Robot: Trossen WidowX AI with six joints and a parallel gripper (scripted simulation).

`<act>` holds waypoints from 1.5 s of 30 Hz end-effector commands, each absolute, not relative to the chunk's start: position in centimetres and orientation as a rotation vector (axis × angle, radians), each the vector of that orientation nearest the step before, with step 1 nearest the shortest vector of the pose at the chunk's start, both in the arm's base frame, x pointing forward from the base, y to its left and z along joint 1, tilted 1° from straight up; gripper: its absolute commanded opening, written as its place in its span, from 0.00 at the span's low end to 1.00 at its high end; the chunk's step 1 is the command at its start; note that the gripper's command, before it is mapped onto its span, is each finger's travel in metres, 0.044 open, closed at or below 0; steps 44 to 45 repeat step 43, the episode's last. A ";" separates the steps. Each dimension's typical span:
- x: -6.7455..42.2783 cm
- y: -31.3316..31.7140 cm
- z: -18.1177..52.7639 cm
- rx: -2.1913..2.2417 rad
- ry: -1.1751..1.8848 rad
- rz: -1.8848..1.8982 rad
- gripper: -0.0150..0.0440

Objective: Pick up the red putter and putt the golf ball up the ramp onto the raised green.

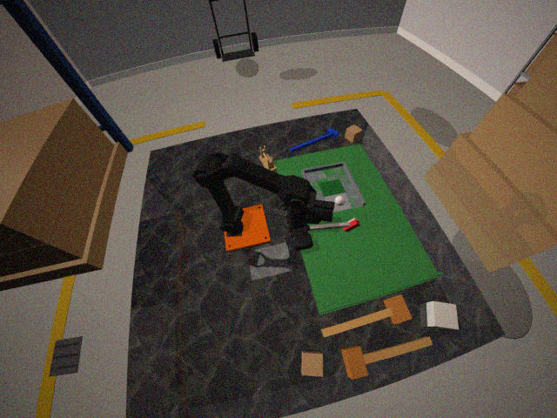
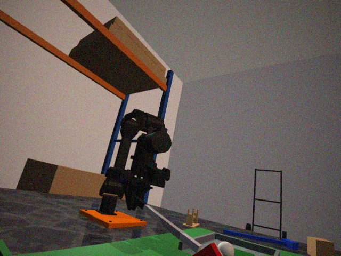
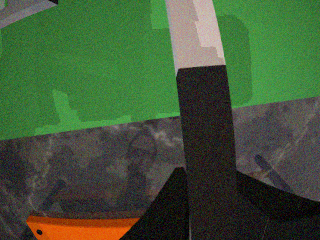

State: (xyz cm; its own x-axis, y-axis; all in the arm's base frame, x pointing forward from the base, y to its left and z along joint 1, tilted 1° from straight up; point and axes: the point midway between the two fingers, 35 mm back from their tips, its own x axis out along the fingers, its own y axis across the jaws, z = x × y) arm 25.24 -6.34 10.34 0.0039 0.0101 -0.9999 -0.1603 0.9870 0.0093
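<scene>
The red-headed putter with a grey shaft and a black grip (image 1: 335, 224) lay nearly level above the flat green mat (image 1: 373, 260), its small wedge-shaped red head (image 1: 352, 224) at the far end from the arm. The black parallel-jaw hand (image 1: 320, 212) was clamped on the black grip end; in the wrist view the dark grip ran up between the fingers and gave way to the pale grey shaft (image 3: 192, 14) over the green. The small white golf ball (image 1: 338, 199) sat on the grey ramp structure (image 1: 352, 191), at its lower right edge, just beside the dark green raised patch (image 1: 332, 186) and near the putter head but apart from it. In the exterior view the ball (image 2: 225, 248) showed right next to the red head (image 2: 208, 250).

The black six-joint arm (image 1: 251, 175) stood on one orange square base plate (image 1: 256, 225) on the dark marbled surface (image 1: 189, 314).

Around the mat lay one long blue putter-like tool (image 1: 314, 140), two light wooden mallets (image 1: 368, 317) (image 1: 382, 355), two tan wooden cubes (image 1: 353, 132) (image 1: 312, 363), one white block (image 1: 441, 314) and one small wooden stand with two prongs (image 1: 267, 158). One black hand truck (image 1: 233, 31) stood at the far wall.
</scene>
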 end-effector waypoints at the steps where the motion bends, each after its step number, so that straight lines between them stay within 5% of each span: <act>1: 25.6 -6.3 12.0 -0.121 1.544 0.127 0.25; 45: 25.2 -6.3 15.2 -0.121 1.555 0.132 0.25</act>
